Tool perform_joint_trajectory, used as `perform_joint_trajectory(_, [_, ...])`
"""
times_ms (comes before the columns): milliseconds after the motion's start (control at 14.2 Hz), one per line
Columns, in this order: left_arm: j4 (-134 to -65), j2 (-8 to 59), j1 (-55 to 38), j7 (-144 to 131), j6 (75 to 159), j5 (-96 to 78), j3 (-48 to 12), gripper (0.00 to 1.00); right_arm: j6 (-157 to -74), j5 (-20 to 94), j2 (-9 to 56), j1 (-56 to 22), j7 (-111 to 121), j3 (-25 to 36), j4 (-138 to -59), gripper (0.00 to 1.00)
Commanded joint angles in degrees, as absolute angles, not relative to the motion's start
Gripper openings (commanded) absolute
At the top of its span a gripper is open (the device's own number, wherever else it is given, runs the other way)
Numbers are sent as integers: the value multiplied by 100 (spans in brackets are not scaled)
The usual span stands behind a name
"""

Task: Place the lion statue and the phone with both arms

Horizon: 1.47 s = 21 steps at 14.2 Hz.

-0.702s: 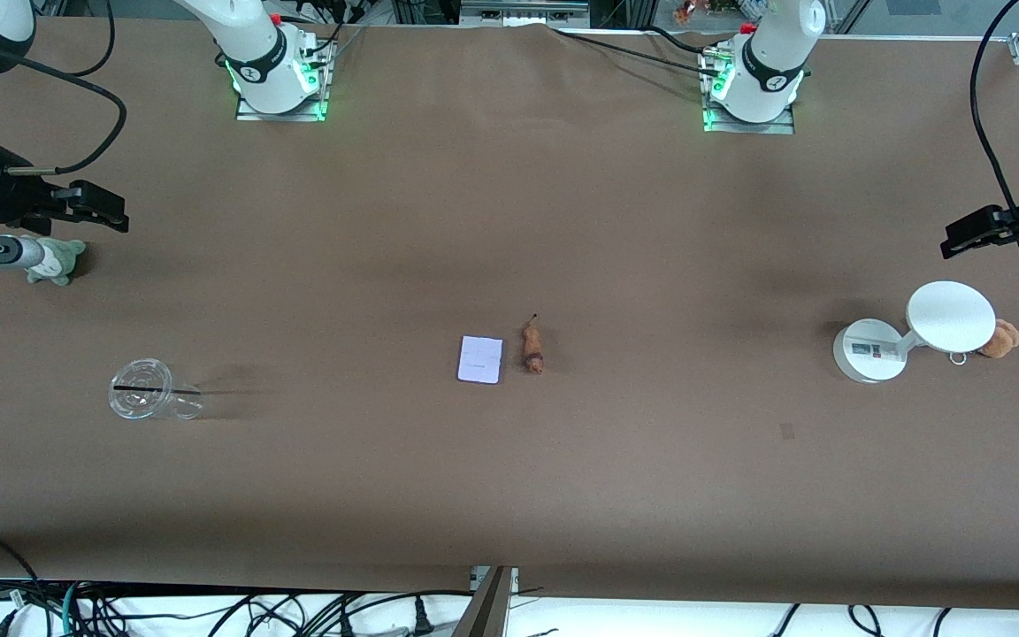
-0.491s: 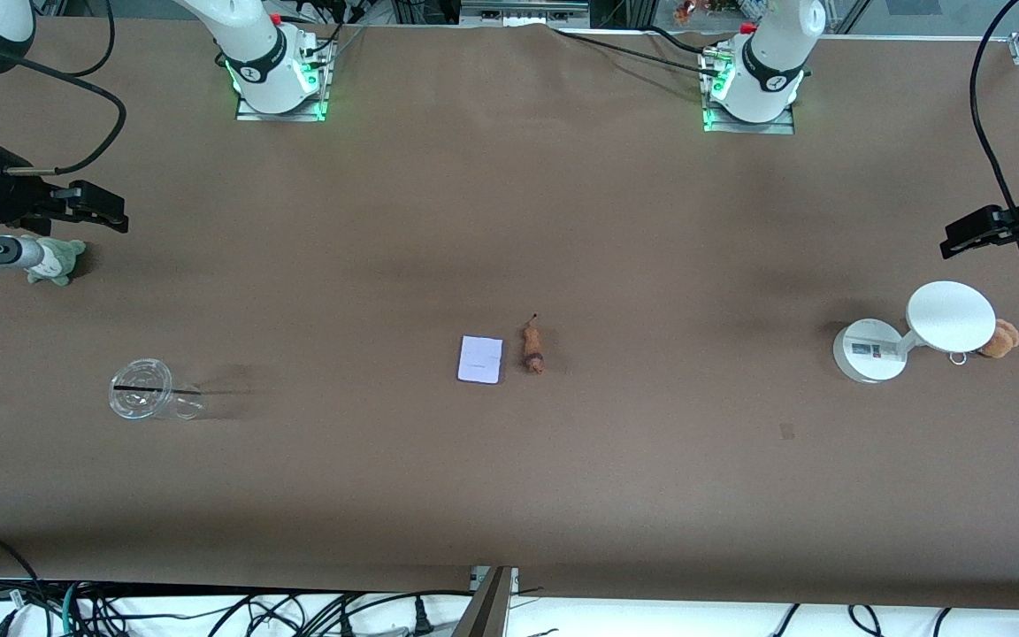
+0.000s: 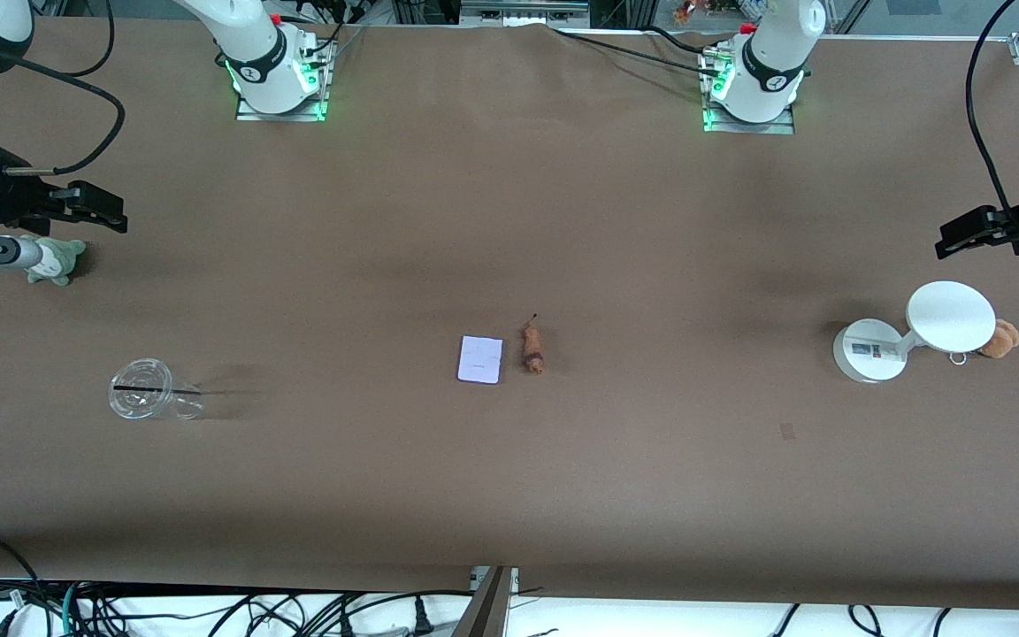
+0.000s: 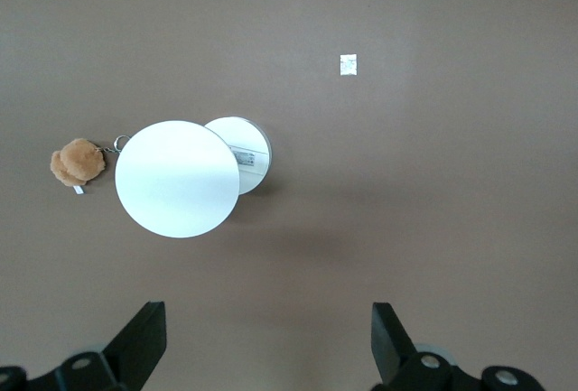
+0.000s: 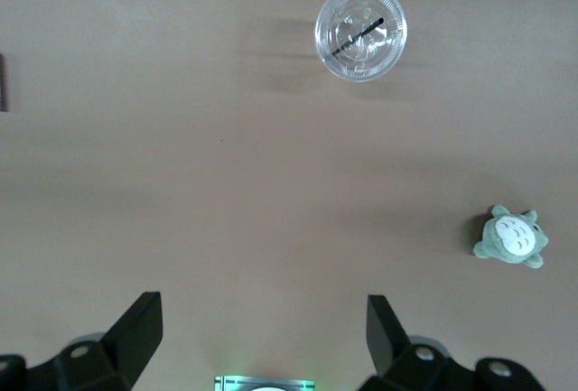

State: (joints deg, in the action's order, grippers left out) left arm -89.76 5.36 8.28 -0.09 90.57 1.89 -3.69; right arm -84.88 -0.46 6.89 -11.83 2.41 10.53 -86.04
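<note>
a brown table [image 3: 509,495] fills the front view, with cables along its lower edge and the two arm bases at the top. taking the phone [image 3: 480,359] as the landmark, it lies flat near the middle of the table, and the lion statue [image 3: 532,349] lies just beside it toward the left arm's end, apart from it, thin tail pointing toward the bases. only the front view shows these two in full; the right wrist view catches just the phone's edge.

well away from the phone toward the left arm's end stands a white round-based stand [image 3: 907,341] with a round disc on top, a small label on its base too small to read, and an orange-brown plush toy [image 3: 1000,338] on a keyring touching its disc edge. the left wrist view shows the stand [image 4: 190,174], the plush [image 4: 76,161] and a pale square mark on the table [image 4: 348,64]. the left gripper [image 4: 269,341] hangs over the table by the stand, jaws wide and holding nothing; in the front view it is cut off by the frame edge.

toward the right arm's end from the phone are a clear plastic cup [image 3: 151,398] standing upright with a dark straw, and a grey-green plush toy [image 3: 54,259]. the right wrist view shows the cup [image 5: 360,32] from above, the plush [image 5: 511,237], and the right gripper [image 5: 264,335] with jaws wide and bare, over the table near that plush.
</note>
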Motion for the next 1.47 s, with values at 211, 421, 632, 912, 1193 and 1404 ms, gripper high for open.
perform_joint_trajectory(211, [-8798,685,817,9,9009,141,-369,100,-8464,-53,826,-1107,220,984,-8438,100])
perform_joint_trajectory(421, [-8807,738,765,-9,9018,202,-404,100,-8464,-35,844,-1116,211,976,-8446,100])
perform_joint_trajectory(632, [-8807,738,747,-18,9018,202,-413,100,-8464,-18,1071,-1134,211,976,-8455,100])
perform_joint_trajectory(912, [-8798,756,721,-79,9018,176,-422,100,-8402,17,1257,-1169,211,958,-8473,100])
perform_joint_trajectory(1193, [-8798,765,651,-176,9026,193,-422,100,-8534,175,1415,-1580,114,940,-8420,100])
perform_joint_trajectory(1404, [-8841,870,484,-176,9026,132,-448,100,-8929,185,1538,-2151,-383,940,-8402,100])
